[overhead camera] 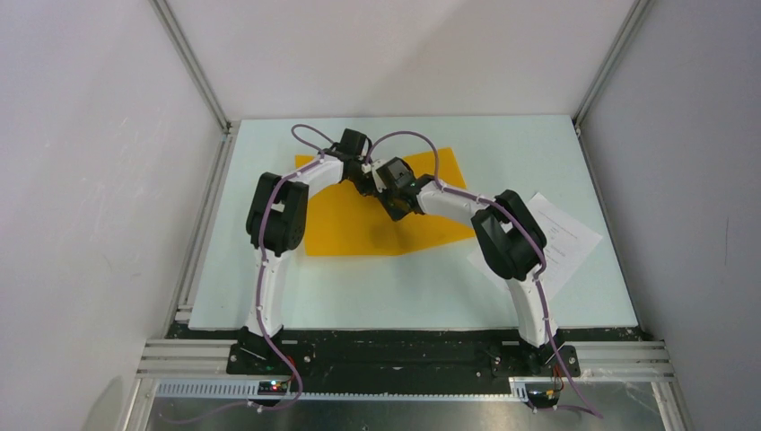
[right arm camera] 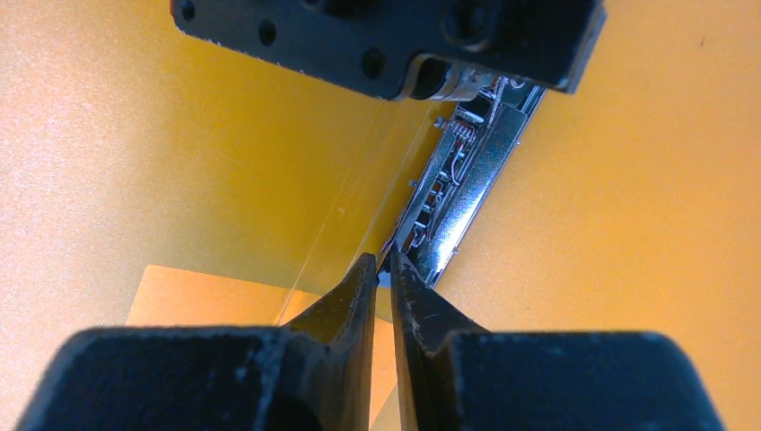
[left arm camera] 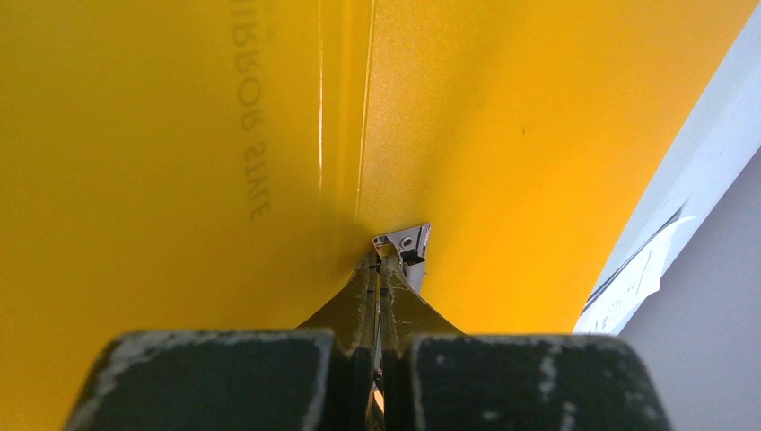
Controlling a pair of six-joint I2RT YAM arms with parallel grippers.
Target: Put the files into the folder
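Two arms: both reach over the middle of the table [overhead camera: 404, 292], their tips nearly meeting above the folder [overhead camera: 350, 229].
Left gripper [left arm camera: 378, 262]: its fingers are pressed together, low against the orange card beside the crease. I cannot tell whether a layer of card is caught between them.
Risk, left: if nothing is pinched, a lift would likely slip off and leave the folder flat. If the grip is too hard, the card may crumple.
Folder: it lies flat mid-table, to the left of the papers.
Metal clip [right arm camera: 467, 180]: it runs along the fold, just beyond both sets of fingertips, and a tip could snag on it.
Right gripper [right arm camera: 384, 265]: it is all but closed, with only a thin slit showing and nothing plainly held in it.
Risk, middle: the two wrists are crowded together, so a careless move could knock one against the other or drag the folder askew.
Files [overhead camera: 565, 235]: they sit on the table at the right, partly under the right arm and apart from the folder.
Risk, right: the arm's elbow hangs over the sheets and might brush and scatter them.
Count: two grippers, one folder, one clip. At least two sheets show by their edges, but the exact number is unclear.
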